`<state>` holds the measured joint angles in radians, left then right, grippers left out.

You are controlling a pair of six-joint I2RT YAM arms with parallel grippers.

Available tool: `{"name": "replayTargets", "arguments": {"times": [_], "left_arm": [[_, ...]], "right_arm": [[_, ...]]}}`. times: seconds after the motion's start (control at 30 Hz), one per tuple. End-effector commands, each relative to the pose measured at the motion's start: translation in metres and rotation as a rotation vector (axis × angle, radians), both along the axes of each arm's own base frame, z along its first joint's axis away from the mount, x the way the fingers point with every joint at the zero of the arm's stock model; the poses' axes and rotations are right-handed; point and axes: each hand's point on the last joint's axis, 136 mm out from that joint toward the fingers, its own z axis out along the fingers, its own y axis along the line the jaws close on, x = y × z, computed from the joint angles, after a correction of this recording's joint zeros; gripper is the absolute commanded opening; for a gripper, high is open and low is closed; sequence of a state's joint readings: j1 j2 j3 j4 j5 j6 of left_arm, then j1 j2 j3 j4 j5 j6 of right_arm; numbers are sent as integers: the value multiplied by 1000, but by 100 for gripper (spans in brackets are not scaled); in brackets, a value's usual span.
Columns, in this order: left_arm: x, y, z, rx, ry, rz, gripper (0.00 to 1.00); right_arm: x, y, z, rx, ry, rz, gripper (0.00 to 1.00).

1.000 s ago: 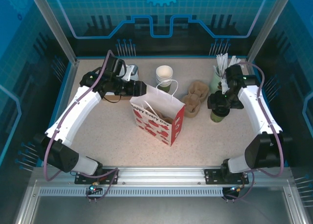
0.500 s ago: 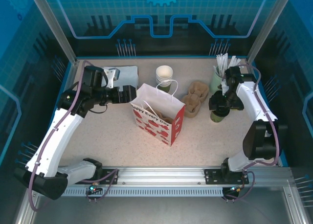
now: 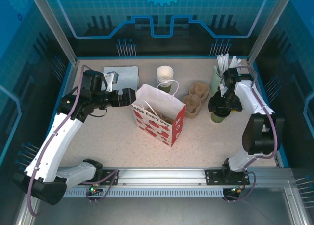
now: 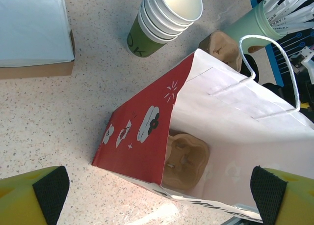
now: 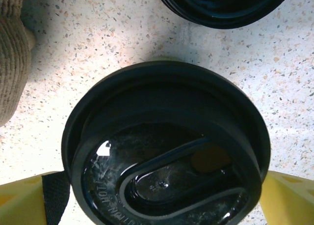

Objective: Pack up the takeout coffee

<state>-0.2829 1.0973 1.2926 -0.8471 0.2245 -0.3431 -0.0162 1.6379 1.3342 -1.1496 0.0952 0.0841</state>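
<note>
Left tool [image 3: 130, 98]: jaws wide and holding nothing. A second ago they were narrower and sat at the left rim of the paper bag [image 3: 159, 119]. I now see them drawn back to the left, just clear of it.
Paper bag: upright on the desk [image 3: 117, 136], in the same spot as before. The mouth stands open without support.
Bag contents: one cardboard carrier [image 4: 184, 158] lies on the bottom, and no cup is in it yet.
Right tool [image 3: 220, 108]: jaws wide, as they were a second ago, and poised over the takeout coffee [image 5: 164, 151]. One finger stands on either side of its black lid, and I see no squeeze.
Takeout coffee: on the desk at the right, well apart from the bag. It is near the pale-green pot of sticks [image 4: 255, 23] and just beside a stack of black lids [image 5: 221, 4].
Also on the desk: a stack of empty cups [image 4: 167, 14] behind the bag and a pale box [image 4: 29, 28] at the far left.
Meaning for the task: I judge the bag preparation finished, since the bag has been let go and its mouth stays open. The packing itself is not begun.
Next move: the right tool closes on the cup below the lid, then lifts it level across to the carrier.
Risk: the bag is now unsupported, so a nudge on entry could tip it.
</note>
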Motion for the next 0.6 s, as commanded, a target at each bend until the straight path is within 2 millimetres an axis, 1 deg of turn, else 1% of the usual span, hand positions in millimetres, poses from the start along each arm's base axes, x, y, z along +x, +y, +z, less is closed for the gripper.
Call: {"name": "replayTargets", "arguments": {"times": [0.0,0.23,0.33,0.57], "left_arm": [[0,4,0,-15,-3,29,99],[0,4,-1,-16,-1,29,99],[1,4,-2,-16,3,27,99],[1,4,-4,-11,3,26,98]], "right_arm": [[3,-4,-7,7,16,6,100],[15,-5,-15,2,16,20,100],[16,-5,-18,5,25,18,100],[13,-7,-18,-6,25,17,93]]}}
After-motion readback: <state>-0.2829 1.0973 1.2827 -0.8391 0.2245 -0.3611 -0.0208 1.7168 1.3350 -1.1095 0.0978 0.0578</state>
